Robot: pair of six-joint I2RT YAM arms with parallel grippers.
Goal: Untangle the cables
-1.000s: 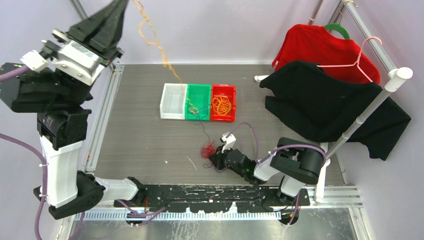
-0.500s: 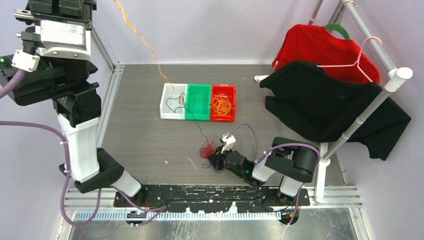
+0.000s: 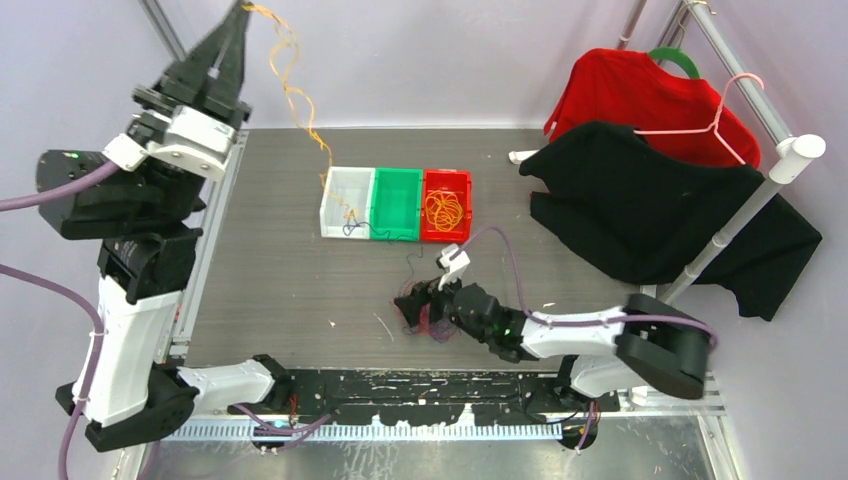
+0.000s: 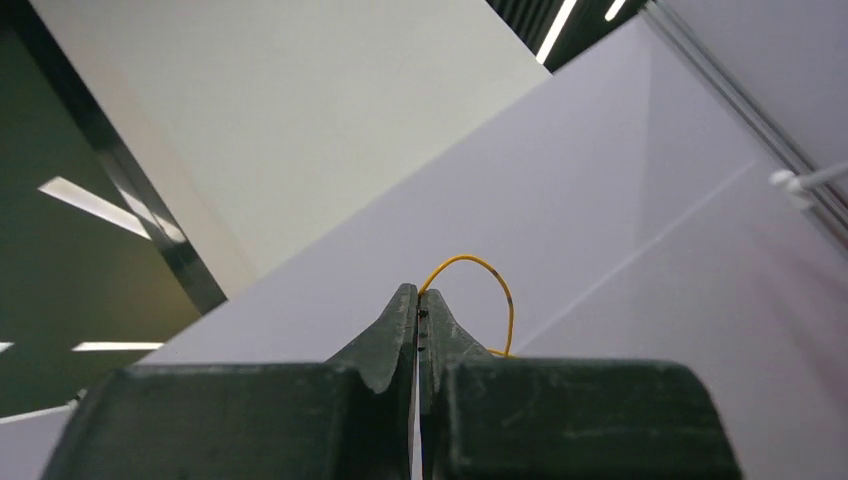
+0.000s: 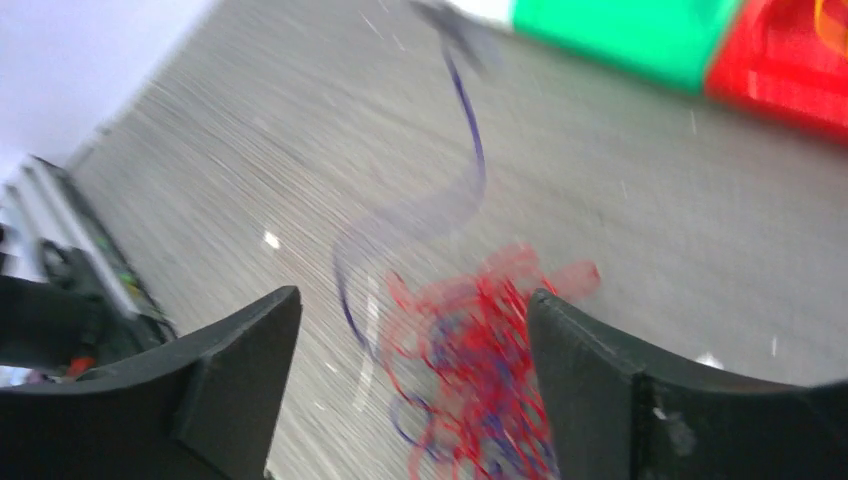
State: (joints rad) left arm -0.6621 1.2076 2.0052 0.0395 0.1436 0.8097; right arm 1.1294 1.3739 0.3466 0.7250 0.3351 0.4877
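Left hand (image 3: 240,12) is held way up, pinched shut on the orange cable (image 3: 297,100), which is strung down to the white bin (image 3: 340,230). A purple cable (image 5: 478,150) is trailed over the bench (image 3: 270,270) to the red clump (image 5: 470,340), which is straddled by the right hand (image 5: 412,305), fingers spread apart.

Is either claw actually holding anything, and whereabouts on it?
The left claw pinches the orange-yellow cable near its top end, the rest hanging down. The right claw is open around the red and purple clump, gripping nothing.
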